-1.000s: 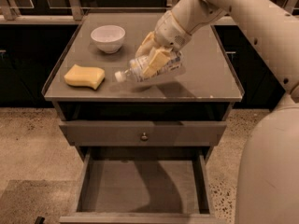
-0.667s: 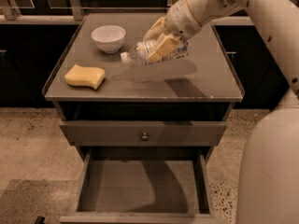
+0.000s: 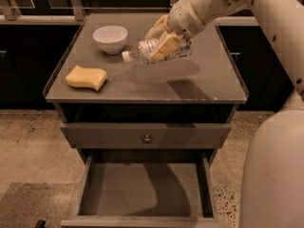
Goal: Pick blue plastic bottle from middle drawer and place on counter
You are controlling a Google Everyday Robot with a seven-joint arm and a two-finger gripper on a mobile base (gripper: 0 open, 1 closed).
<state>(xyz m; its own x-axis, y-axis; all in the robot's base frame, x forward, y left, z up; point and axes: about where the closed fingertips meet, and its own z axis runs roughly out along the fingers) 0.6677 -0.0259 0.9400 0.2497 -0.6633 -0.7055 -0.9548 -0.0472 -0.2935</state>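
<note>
The blue plastic bottle [image 3: 154, 51] lies on its side in my gripper [image 3: 162, 41], white cap pointing left, held a little above the counter [image 3: 209, 82]; its shadow falls on the top just below it. My gripper is opening around the bottle's body, its yellowish fingers [image 3: 164, 45] wrapped over the label. The arm comes in from the upper right. The middle drawer [image 3: 142, 186] stands pulled open at the bottom, its grey floor bare.
A white bowl [image 3: 110, 38] stands at the counter's back left, just left of the bottle's cap. A yellow sponge [image 3: 86, 77] lies at the front left. A shut drawer front with a small knob [image 3: 147, 138] sits above the open drawer. The robot's white body [image 3: 275, 175] fills the right.
My gripper carried the bottle up and back over the counter, away from the front edge, then stayed still over the middle of the top. The sponge, bowl and drawer have not moved.
</note>
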